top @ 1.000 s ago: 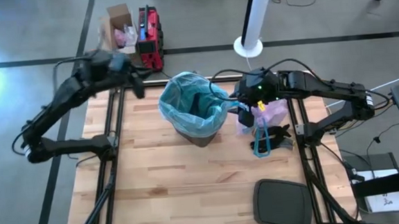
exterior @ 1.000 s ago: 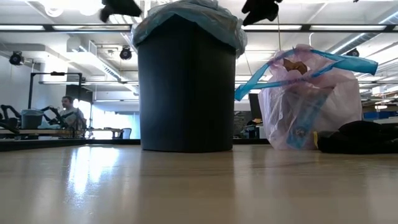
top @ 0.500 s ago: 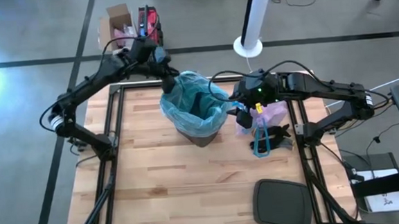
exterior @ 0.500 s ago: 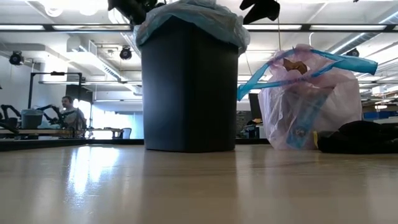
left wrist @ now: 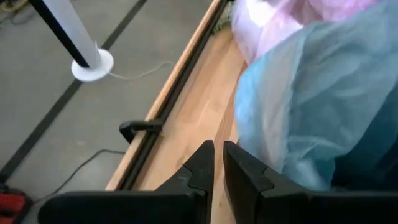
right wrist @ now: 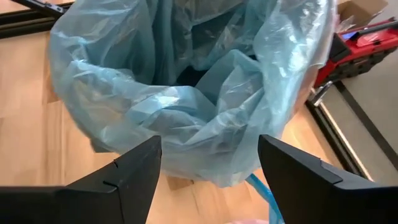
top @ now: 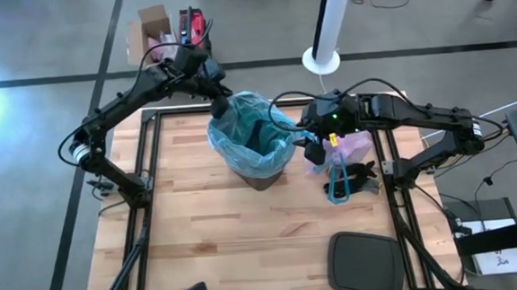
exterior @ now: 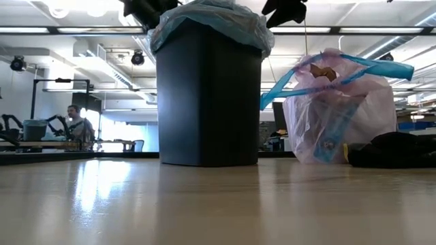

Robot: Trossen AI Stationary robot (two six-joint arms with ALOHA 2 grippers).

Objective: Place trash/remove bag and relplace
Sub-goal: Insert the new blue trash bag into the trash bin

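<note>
A black bin [top: 258, 174] [exterior: 208, 95] lined with a thin light-blue bag [top: 253, 132] [right wrist: 186, 93] stands upright on the wooden table's far middle. The lavender-pink bag [top: 353, 146] [exterior: 340, 116], with blue drawstring loops [top: 337, 183] and a brown scrap [exterior: 325, 71] at its top, rests on the table right of the bin. My left gripper [top: 223, 105] [left wrist: 217, 155] is shut beside the bin's far-left rim. My right gripper [top: 313, 147] [right wrist: 208, 162] is part open and empty, between bin and pink bag, above the blue bag's rim. My left gripper stands with its shut fingers [left wrist: 245, 171] right beside the blue bag's turned-over rim [left wrist: 280, 143] at the bin's far-left side, coming from the table's far left and slanting down. Whether a finger touches the plastic, I cannot tell.
A dark lump [top: 365, 176] [exterior: 392, 150] lies by the pink bag. A dark grey lid-like panel [top: 365, 264] lies at the near right. A red case and a cardboard box [top: 175, 38] stand on the floor beyond the far-left edge, and a white pole [top: 328, 24] stands behind.
My left gripper has swung from beyond the table's far-left corner toward the right, to the bin's far-left rim, most of the way in the first half second. The bin has slid a little toward the table's right. My right gripper has kept still.
</note>
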